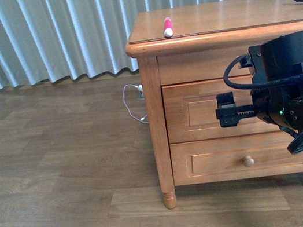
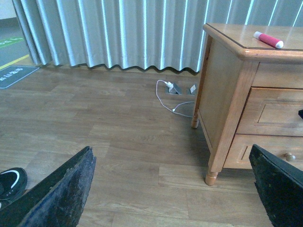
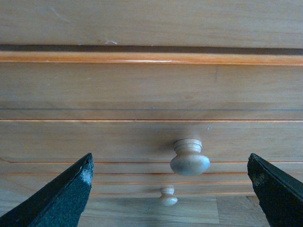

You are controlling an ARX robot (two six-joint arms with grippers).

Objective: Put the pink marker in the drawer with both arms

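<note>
fingers (image 3: 66, 194) gape wide on both: right gripper (image 3: 169, 161) faces the drawer (image 3: 94, 137) knob (image 3: 189, 158), left gripper (image 2: 171, 152) over floor (image 2: 118, 137). pink marker (image 1: 167, 27) lies on cabinet top (image 1: 222, 15), eleven o'clock of right gripper.

the bulky black right arm (image 1: 295, 88), a small green light (image 1: 281, 112) glowing near its wrist, holds its flat-fingered black right gripper (image 1: 225, 111) level and pointing forward, its fingers (image 3: 61, 198) spread wide apart. the matching black left gripper (image 2: 170, 189), tilted slightly downward, is spread just as wide.
</note>
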